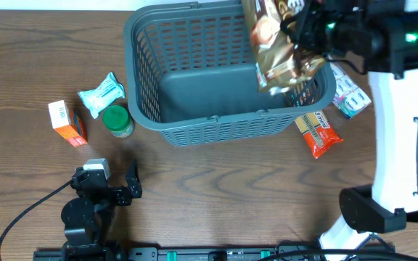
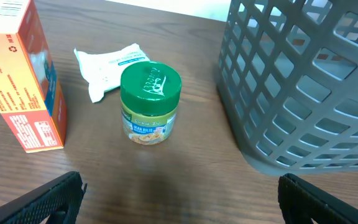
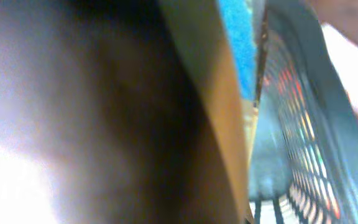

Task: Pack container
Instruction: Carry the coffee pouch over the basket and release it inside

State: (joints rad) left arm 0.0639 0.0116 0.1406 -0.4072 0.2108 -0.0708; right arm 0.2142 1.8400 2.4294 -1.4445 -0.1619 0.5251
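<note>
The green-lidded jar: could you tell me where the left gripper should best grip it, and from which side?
I would grip the jar around its lid, coming from above or from the near side. It stands upright and is round. The box and basket stand apart from it on either side, while the packet lies close behind.

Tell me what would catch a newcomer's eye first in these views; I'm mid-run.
The big grey container fills the top middle of the table, and the right gripper holds a shiny brown snack bag over its right end. On the table to the container's left stand a green-lidded jar and an orange box. The left gripper is open and faces the jar.
</note>
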